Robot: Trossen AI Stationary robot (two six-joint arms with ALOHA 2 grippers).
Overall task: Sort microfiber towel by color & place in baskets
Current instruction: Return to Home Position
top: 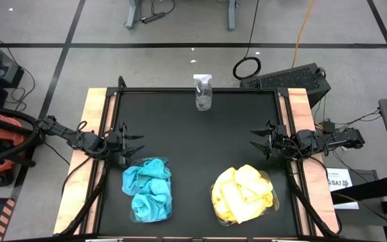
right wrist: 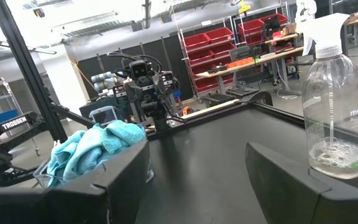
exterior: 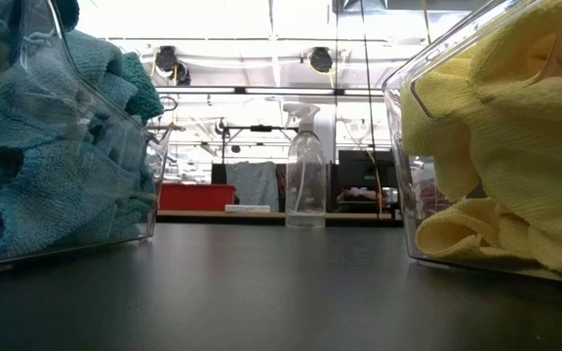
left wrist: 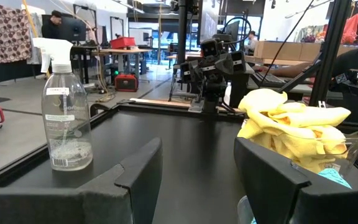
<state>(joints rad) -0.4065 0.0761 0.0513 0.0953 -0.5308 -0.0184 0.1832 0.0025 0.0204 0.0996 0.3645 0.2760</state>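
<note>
Left hand (top: 138, 143) hangs at the left edge of the tabletop (top: 193, 148), just beside the left basket (exterior: 154, 166); fingers spread, nothing between them. Right hand (top: 255, 141) mirrors it at the right edge near the right basket (exterior: 395, 107), likewise spread and empty. Blue towels (top: 148, 189) are heaped in the left basket, yellow towels (top: 242, 195) in the right, piled above the rim. Every cloth in sight is binned by colour, so the parked pose reads as sorting done. Spray bottle (top: 203, 92) upright at the far edge, well apart. Cloth count per basket cannot be told. Low view cuts off both baskets and shows neither hand.
</note>
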